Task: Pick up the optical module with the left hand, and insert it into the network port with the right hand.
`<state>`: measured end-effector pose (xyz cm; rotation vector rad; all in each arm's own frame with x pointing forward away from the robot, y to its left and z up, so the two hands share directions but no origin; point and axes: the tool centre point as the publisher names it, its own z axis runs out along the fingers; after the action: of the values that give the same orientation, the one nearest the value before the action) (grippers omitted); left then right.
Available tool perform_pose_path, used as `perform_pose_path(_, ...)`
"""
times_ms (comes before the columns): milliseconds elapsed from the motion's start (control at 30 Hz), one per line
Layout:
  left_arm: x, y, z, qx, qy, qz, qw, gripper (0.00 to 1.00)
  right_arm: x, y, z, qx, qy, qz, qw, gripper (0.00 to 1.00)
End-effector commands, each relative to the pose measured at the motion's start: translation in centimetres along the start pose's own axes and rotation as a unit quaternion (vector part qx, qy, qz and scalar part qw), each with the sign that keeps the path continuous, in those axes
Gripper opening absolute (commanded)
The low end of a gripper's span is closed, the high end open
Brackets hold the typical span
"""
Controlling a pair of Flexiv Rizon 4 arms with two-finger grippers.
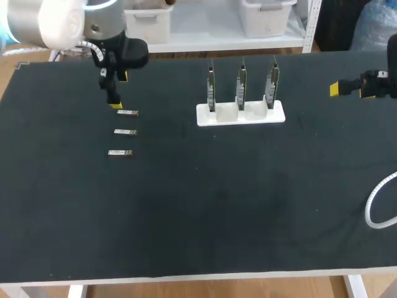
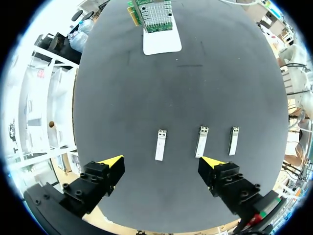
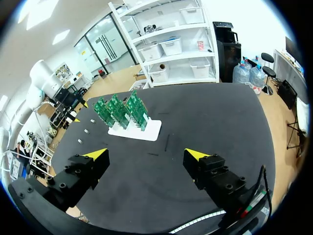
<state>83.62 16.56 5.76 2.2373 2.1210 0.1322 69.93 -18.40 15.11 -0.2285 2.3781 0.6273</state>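
Observation:
Three small silver optical modules lie in a column at the table's left: far [image 1: 127, 113], middle [image 1: 124, 132] and near [image 1: 120, 153]. My left gripper [image 1: 120, 91] hangs open just above and behind the far one. In the left wrist view that module [image 2: 160, 145] lies just ahead of the open gripper [image 2: 164, 162], and the other two [image 2: 201, 142] [image 2: 234, 140] lie off to one side. Three upright network cards [image 1: 240, 87] stand in a white holder [image 1: 240, 114] at the centre back. My right gripper [image 1: 338, 89] is open and empty at the far right, well away from the cards [image 3: 120, 111].
A loop of white cable [image 1: 378, 202] lies at the table's right edge. The dark mat [image 1: 217, 198] covers the table between the modules and the holder [image 2: 161, 41]. From the right wrist, the holder [image 3: 134, 129] stands far ahead of the open gripper [image 3: 146, 154].

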Motion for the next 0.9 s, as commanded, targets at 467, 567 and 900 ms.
perform_pose_path(467, 0.1, 0.2, 1.8, 0.019, -0.035, -0.063, 0.997, 1.0, 0.0, 0.0, 0.0, 0.0, 0.0, 0.0, 1.0, 1.0)
perform_pose_path(567, 0.1, -0.1, 1.4, 0.011, -0.046, -0.052, 0.998, 1.0, 0.0, 0.0, 0.0, 0.0, 0.0, 0.0, 1.0, 1.0)
perform_pose_path(900, 0.1, -1.5, 3.0, -0.003, -0.026, 0.015, 1.0, 1.0, 0.0, 0.0, 0.0, 0.0, 0.0, 0.0, 1.0, 1.0)
